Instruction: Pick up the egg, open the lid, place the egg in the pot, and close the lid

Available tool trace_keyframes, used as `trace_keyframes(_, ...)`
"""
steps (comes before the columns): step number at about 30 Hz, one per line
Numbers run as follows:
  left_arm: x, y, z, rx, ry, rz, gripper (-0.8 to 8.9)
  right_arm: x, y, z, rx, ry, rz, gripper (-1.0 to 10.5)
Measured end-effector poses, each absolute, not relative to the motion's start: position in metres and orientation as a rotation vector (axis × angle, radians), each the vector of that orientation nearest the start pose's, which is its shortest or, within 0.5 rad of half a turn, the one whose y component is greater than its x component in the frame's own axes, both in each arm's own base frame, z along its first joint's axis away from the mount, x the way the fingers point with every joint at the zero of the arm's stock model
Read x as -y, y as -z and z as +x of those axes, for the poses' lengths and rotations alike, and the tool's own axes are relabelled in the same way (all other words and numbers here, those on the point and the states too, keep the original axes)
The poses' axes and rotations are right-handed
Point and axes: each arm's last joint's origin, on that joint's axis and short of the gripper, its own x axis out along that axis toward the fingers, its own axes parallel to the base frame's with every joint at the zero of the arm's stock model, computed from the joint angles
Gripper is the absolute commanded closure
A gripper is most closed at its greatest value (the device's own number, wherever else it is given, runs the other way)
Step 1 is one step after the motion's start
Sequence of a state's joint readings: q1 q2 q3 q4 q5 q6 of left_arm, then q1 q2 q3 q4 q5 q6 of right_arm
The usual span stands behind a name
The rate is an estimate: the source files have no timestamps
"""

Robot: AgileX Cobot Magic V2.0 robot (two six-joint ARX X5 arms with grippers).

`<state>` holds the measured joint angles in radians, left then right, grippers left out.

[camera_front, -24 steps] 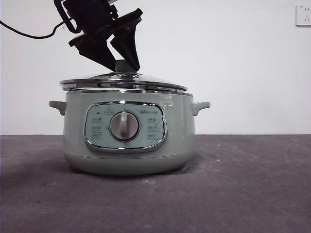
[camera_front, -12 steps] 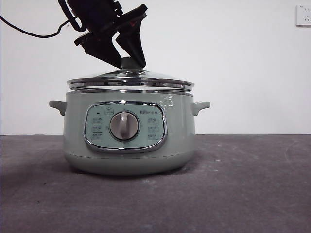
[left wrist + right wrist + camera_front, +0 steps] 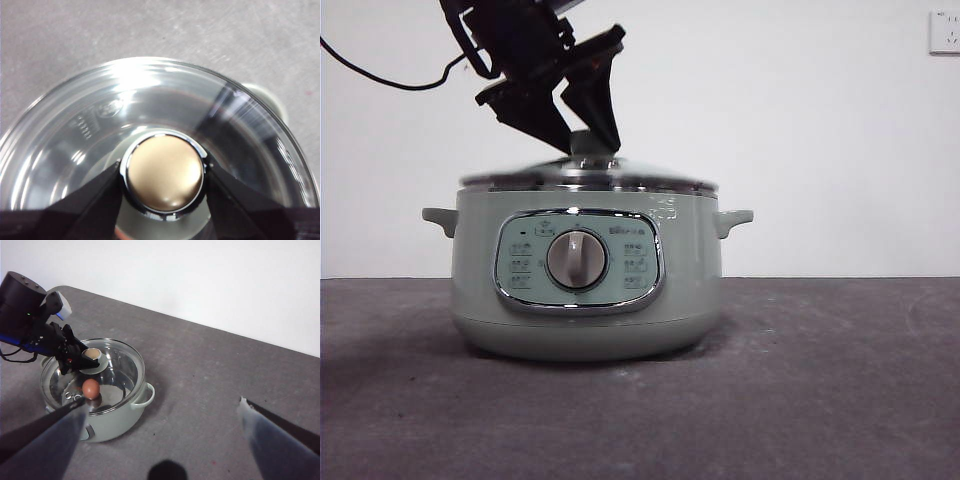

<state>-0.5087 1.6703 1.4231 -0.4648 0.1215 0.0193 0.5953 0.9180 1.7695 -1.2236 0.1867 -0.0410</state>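
Left gripper [image 3: 588, 140] comes down from the upper left in the front view, jaws narrowed and clamped on the knob [image 3: 163, 172] of the lid [image 3: 588, 177]; in the left wrist view a black jaw presses each side of the knob's chrome collar. Lid sits on the rim of the pot [image 3: 585, 290], roughly level, chrome edge lined up with the pot's top. Pot stands left of centre on the grey table [image 3: 820, 400], control panel and dial [image 3: 576, 259] facing the front camera, a small handle on each side. Egg [image 3: 91, 388] lies inside the pot, seen through the glass in the right wrist view, below and just beside the clamped knob. Open tabletop right of the pot, white wall behind. Right gripper [image 3: 162, 412] hangs well apart from the pot over bare table, jaws spread wide, holding nothing.
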Motion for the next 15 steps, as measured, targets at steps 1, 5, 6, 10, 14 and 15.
trace_keyframes(1, 0.1843, -0.3010, 0.3233, -0.704, 0.611, 0.155, 8.22, -0.0322, -0.5018, 0.0572, -0.341, -0.411, -0.184, 4.4)
trace_keyframes(5, 0.1845, -0.3003, 0.3237, -0.710, 0.607, 0.157, 8.22, -0.0319, -0.5002, 0.0567, -0.358, -0.411, -0.191, 4.4)
trace_keyframes(6, 0.1846, -0.3005, 0.3236, -0.711, 0.607, 0.157, 8.22, -0.0318, -0.4999, 0.0566, -0.361, -0.411, -0.192, 4.4)
trace_keyframes(10, 0.1845, -0.3010, 0.3235, -0.718, 0.606, 0.159, 7.67, -0.0318, -0.4998, 0.0565, -0.362, -0.412, -0.192, 4.4)
trace_keyframes(14, 0.1845, -0.3010, 0.3235, -0.721, 0.606, 0.159, 3.25, -0.0318, -0.4996, 0.0564, -0.365, -0.414, -0.193, 4.4)
trace_keyframes(15, 0.1845, -0.3010, 0.3235, -0.721, 0.606, 0.159, 2.62, -0.0317, -0.4991, 0.0562, -0.370, -0.414, -0.195, 4.4)
